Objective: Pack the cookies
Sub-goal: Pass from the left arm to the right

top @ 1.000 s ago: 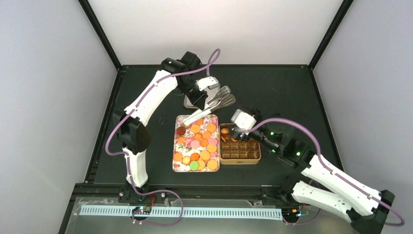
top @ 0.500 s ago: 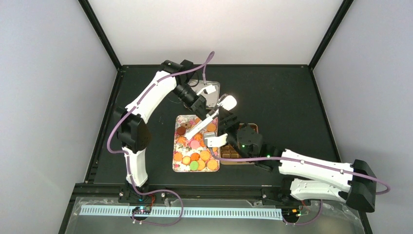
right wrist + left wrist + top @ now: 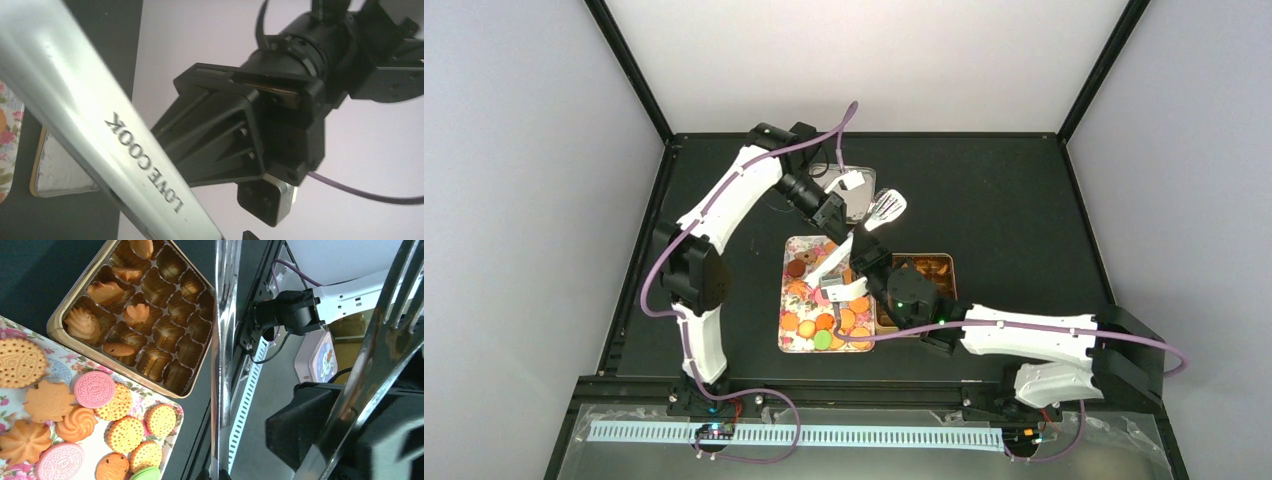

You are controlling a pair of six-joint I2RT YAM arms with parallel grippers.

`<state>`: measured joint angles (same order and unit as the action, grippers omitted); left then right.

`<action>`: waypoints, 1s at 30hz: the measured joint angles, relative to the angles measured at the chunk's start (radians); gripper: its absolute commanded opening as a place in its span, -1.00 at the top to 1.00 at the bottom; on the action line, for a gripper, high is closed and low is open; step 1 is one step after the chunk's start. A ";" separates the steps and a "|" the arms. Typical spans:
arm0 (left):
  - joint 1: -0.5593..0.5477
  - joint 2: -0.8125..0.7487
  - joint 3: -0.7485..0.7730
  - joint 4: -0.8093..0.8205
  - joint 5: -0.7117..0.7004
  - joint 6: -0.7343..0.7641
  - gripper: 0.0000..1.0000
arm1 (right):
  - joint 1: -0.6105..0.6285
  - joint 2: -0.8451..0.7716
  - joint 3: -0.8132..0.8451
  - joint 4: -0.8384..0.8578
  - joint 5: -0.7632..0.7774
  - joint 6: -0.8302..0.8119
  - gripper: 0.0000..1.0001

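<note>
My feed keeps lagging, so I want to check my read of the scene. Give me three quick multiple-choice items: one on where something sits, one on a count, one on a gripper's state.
1. In the top view, where does the gold tin sit against the floral tray?
A) to its left
B) to its right
C) behind it

2. How many pink cookies show in the left wrist view?
A) none
B) two
C) five

3. The left gripper is:
A) open over the tray
B) shut on a cookie
C) shut on the tongs

Key:
1 B, the tin lies along the tray's right edge.
2 B, two pink rounds lie on the tray.
3 C, the metal tongs run out from between its fingers.
</note>
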<state>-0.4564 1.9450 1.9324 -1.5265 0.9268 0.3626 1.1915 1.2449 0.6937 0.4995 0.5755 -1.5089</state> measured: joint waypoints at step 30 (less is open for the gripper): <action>0.224 -0.120 0.176 0.090 -0.106 -0.026 -0.91 | -0.115 -0.031 0.245 -0.143 0.141 0.971 0.98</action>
<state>-0.2329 1.8248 2.1082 -1.4361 0.8204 0.3367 1.0763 1.2137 0.9390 0.3561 0.7162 -0.5381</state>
